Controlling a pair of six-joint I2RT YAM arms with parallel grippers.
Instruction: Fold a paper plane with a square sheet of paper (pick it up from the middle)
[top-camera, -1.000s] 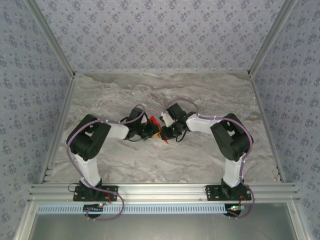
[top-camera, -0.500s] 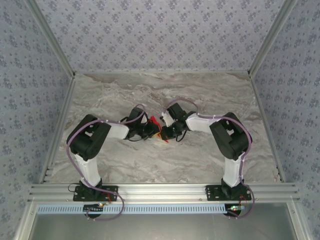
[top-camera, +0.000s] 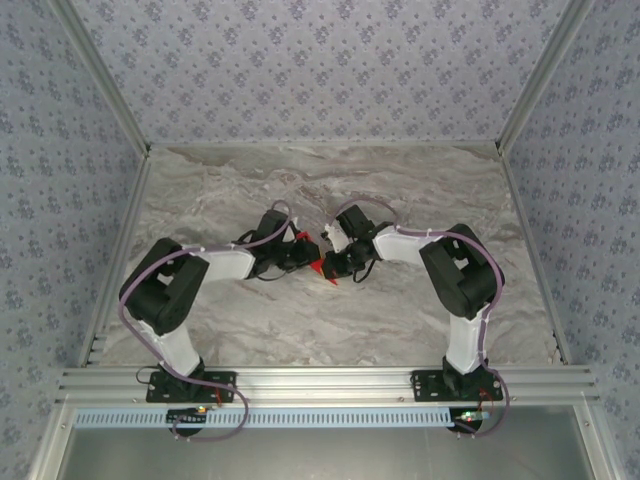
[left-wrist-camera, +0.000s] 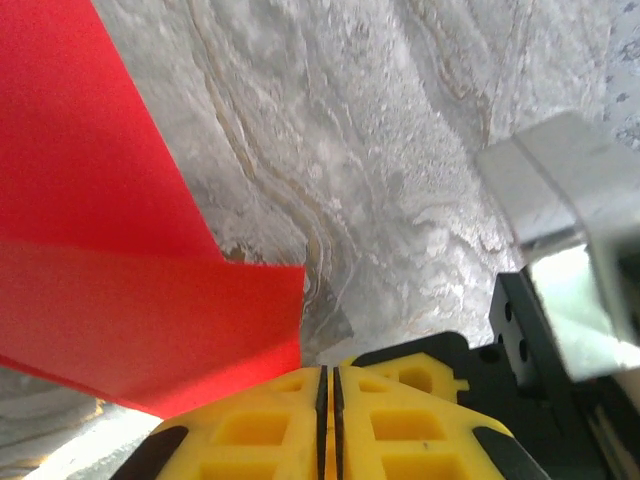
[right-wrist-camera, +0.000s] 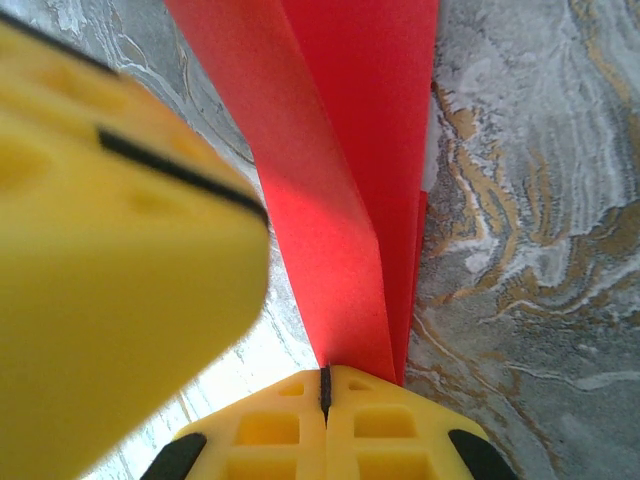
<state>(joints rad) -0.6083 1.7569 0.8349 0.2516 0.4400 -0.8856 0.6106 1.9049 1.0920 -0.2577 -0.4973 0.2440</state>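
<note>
At the very tips of the right gripper (right-wrist-camera: 323, 385), nearest its wrist camera, sits what I judge to be the first hazard: the slim bright red paper plane (right-wrist-camera: 340, 150), creased into long layers, is held only by a narrow nip at one end; a pull from the other arm could slide it out of the seam or tear the thin paper at the pinch; a twist there could crush the crease. Further along, the layers part slightly, so a sideways push might spring the fold open; a blurred yellow block (right-wrist-camera: 110, 230), probably a finger of the other arm, stands close beside the paper and could knock it; beyond lies the grey marble table (right-wrist-camera: 540, 250), and a dip might buckle the free end against it.

As to the tools: the right gripper's yellow fingers are pressed together, with the paper plane rising straight out of the line between them, so I take it as clamped on the paper; the left gripper (left-wrist-camera: 328, 385) is slightly open, but the red paper meets the top of one finger rather than the seam, and I cannot tell whether it has hold of any of it; seen from above, both grippers meet near the table's middle with the paper plane between them.
</note>
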